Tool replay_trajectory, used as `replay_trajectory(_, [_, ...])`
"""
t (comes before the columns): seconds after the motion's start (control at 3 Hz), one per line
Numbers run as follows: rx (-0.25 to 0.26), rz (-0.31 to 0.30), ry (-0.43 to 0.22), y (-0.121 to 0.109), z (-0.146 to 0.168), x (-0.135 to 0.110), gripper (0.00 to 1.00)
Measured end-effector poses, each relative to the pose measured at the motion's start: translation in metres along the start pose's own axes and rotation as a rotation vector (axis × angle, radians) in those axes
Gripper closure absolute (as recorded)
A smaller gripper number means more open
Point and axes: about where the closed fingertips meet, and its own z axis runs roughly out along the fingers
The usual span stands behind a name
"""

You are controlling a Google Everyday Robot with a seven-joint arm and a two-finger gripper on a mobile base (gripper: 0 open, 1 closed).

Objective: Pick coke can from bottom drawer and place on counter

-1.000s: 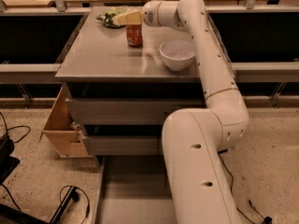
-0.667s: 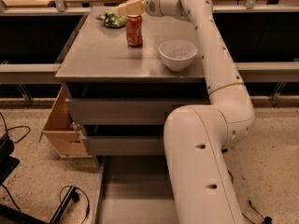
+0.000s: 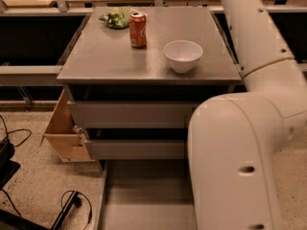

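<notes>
1 coke can (image 3: pixel 138 29), 1 white bowl (image 3: pixel 183 55), 1 green snack bag (image 3: pixel 116 17), 3 drawers (image 3: pixel 136 149); claw out of view.

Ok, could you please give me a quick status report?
Gripper out of view, past the top edge. Coke can upright on counter, bottom drawer open. White bowl nearby, not touching.

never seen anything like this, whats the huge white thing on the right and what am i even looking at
The huge white thing is a robot's arm, seen close up. There is only one camera, looking down past the arm; where it is mounted is not known. The arm runs up and out past the top edge, so its tool, the two-finger grasping part, is out of view, and you cannot tell whether it holds anything. In front stands a grey cabinet. On its counter a red coke can stands upright, with a white bowl to its right and a green snack bag just behind it. The bottom drawer is pulled open.
</notes>
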Motion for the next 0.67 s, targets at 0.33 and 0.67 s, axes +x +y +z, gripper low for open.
replay_trajectory(0.33, [0.180,-0.029,0.013,-0.034,-0.085,-0.042,0.00])
replay_trajectory(0.67, [0.504,-0.013,-0.061,-0.067,-0.252,-0.109,0.00])
